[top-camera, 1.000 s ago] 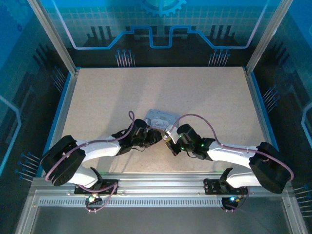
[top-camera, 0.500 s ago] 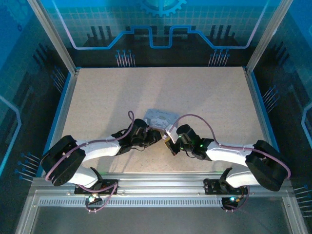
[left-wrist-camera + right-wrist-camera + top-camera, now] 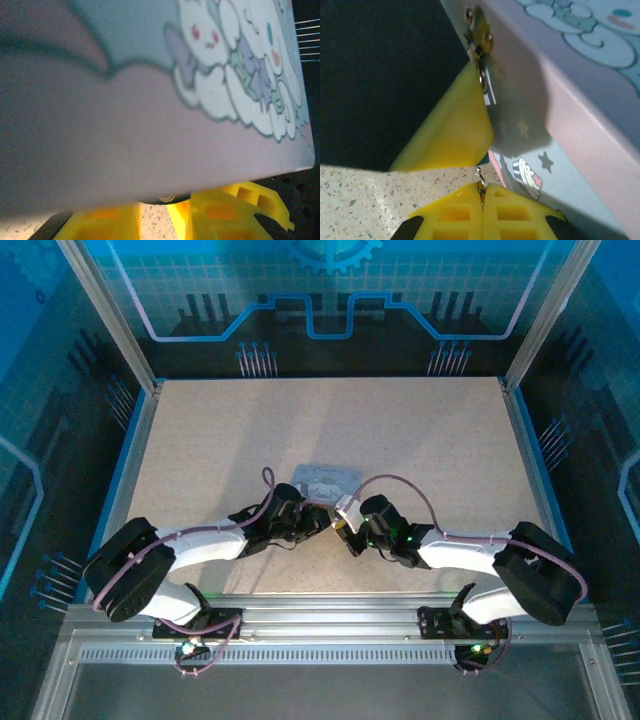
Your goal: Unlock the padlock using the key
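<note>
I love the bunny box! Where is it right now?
In the top view, the lavender tin box sits near the middle of the table, just beyond where the left gripper and right gripper come together.

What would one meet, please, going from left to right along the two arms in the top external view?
Left arm → left fingers → right fingers → right arm.
</note>
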